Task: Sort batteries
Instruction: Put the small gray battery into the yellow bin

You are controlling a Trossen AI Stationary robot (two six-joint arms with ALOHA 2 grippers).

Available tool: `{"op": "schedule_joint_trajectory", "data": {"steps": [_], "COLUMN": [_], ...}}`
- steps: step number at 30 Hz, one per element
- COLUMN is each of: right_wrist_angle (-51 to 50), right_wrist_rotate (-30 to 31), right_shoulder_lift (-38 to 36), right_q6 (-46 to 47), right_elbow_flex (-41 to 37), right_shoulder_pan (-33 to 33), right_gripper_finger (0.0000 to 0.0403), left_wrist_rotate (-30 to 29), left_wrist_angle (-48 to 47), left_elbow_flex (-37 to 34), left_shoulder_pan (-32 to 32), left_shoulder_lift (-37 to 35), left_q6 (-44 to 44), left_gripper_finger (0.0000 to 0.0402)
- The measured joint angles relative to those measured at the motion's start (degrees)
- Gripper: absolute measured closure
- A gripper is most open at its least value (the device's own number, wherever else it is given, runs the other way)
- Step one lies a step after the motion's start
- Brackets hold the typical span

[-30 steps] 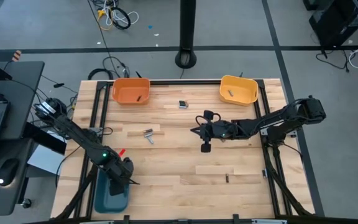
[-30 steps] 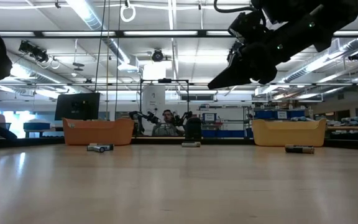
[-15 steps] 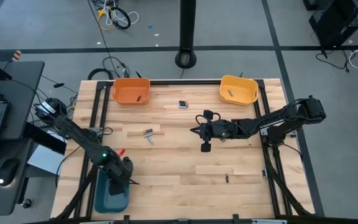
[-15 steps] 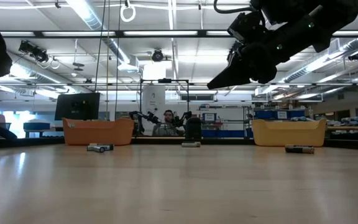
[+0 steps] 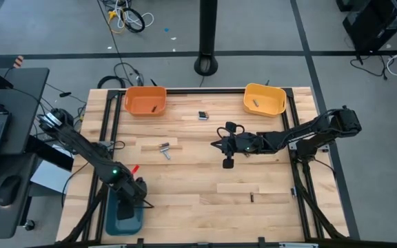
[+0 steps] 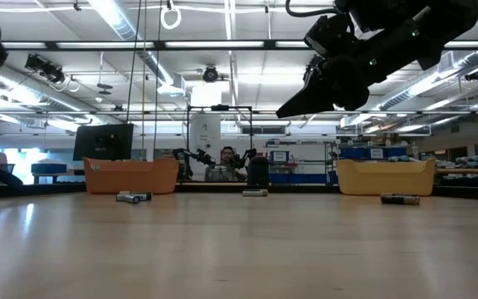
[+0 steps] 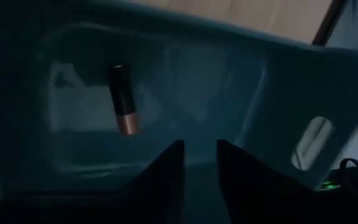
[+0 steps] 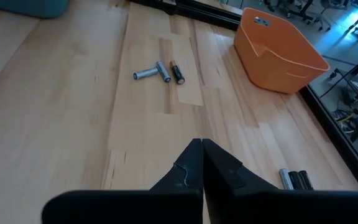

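Observation:
My left gripper [image 5: 135, 198] hangs over the teal tray [image 5: 113, 219] at the table's near left corner, pointing steeply down. Its fingers stand a little apart with nothing between them [image 7: 199, 158]. On the tray's floor lies one dark battery with a copper end [image 7: 123, 99]. My right gripper [image 5: 216, 145] waits shut above mid-table, pointing toward the left edge [image 8: 202, 151]. Three batteries [image 5: 164, 148] [image 8: 160, 71] lie loose left of it. Three more batteries lie side by side near the far edge, and a tiny dark one [image 5: 251, 198] lies toward the near edge.
An orange tray [image 5: 145, 100] and a yellow tray [image 5: 265, 100] stand at the far edge, each with a battery inside. Black frame rails run along the table's left and right sides. Loose batteries lie on the wood between the two arms.
My left gripper has risen a little above the teal tray; in the low view its dark shape has slid up toward the picture's top left corner.

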Motion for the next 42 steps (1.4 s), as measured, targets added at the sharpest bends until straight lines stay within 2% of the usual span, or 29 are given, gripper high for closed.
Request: {"op": "schedule_joint_trajectory", "data": {"steps": [3,6,12,16,19,23,27,30,34,37,40,42], "right_wrist_angle": [0.00,-0.01,-0.03,0.83,4.95,15.62,23.53,23.31,22.51,22.43,16.95,9.68], "right_wrist_rotate": [0.00,0.02,0.02,0.02,-1.36,-4.42,-4.42,-4.42,-4.42,-4.91,-4.98,-4.96], "right_shoulder_lift": [0.00,0.01,0.01,0.01,0.01,0.01,0.01,0.01,0.01,0.01,0.01,0.01], "right_q6": [0.07,0.09,0.09,0.13,1.66,4.60,7.79,11.60,12.05,13.48,16.14,16.87], "right_elbow_flex": [0.00,-0.02,-0.03,-1.81,-4.73,-10.57,-15.45,-16.49,-16.13,-14.69,-12.04,-9.08], "right_shoulder_pan": [0.00,0.00,0.00,-0.20,-1.13,-2.04,-2.05,-2.15,-2.21,-2.63,-2.89,-2.89], "right_gripper_finger": [0.0388,0.0384,0.0396,0.0393,0.0397,0.0398,0.0397,0.0385,0.0372,0.0377,0.0389,0.0395], "left_wrist_rotate": [-3.77,-10.31,-18.97,-23.81,-23.86,-21.44,-17.83,-13.94,-8.48,-7.40,-6.77,-6.13], "left_wrist_angle": [-6.62,-11.39,-9.18,-6.33,-0.58,7.54,19.96,32.69,49.20,61.60,71.73,76.82], "left_elbow_flex": [5.44,10.21,11.92,11.68,9.36,5.23,-0.20,-5.22,-12.12,-16.81,-20.81,-22.70], "left_shoulder_pan": [0.44,1.02,5.36,10.01,14.73,21.42,27.83,32.58,38.75,42.13,44.39,45.54], "left_shoulder_lift": [-0.02,-0.49,-6.12,-10.66,-13.55,-14.84,-14.82,-14.82,-14.79,-14.79,-14.79,-14.79], "left_q6": [2.99,5.42,9.30,17.40,24.25,34.22,44.95,51.42,56.86,58.75,60.52,61.27], "left_gripper_finger": [0.0352,0.0392,0.0397,0.0398,0.0399,0.0399,0.0399,0.0399,0.0399,0.0398,0.0398,0.0398]}}
